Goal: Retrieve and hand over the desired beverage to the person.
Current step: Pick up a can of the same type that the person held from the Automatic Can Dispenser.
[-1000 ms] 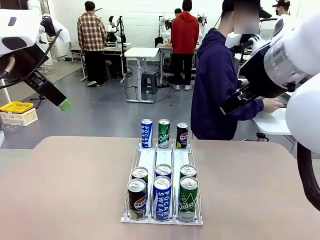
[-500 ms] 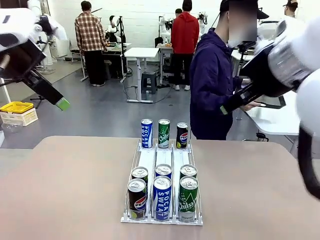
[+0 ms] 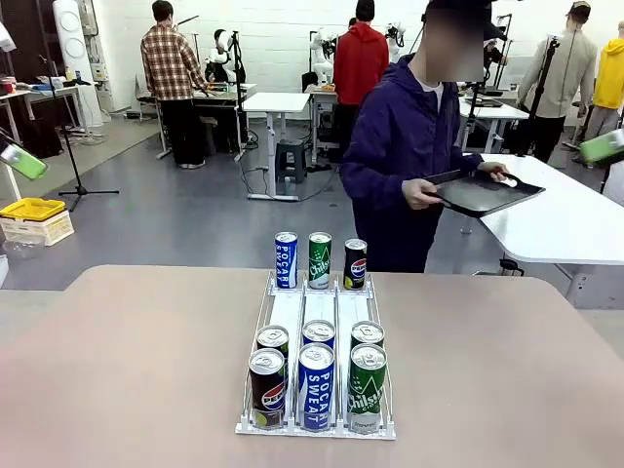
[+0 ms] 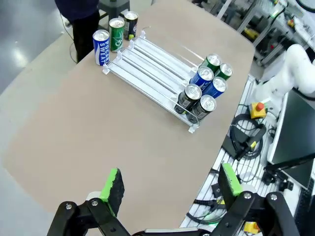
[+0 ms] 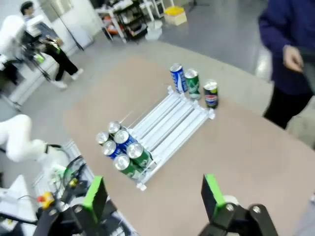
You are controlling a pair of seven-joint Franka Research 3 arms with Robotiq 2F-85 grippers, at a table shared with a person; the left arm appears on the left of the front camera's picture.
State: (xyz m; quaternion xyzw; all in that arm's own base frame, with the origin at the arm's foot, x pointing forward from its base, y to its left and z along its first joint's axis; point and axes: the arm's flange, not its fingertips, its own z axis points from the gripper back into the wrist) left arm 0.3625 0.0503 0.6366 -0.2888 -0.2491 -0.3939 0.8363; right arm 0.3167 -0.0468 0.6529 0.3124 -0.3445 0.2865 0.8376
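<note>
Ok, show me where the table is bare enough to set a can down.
Bare tabletop spreads left of the rack out to the table edge, and likewise right of it. The rack's middle lanes are empty. Crowded: six cans packed at its near end, three cans standing at its far end, in front of the person.

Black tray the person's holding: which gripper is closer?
Right. The right gripper hangs raised just right of the tray; the left gripper is raised at the front view's far left edge.
</note>
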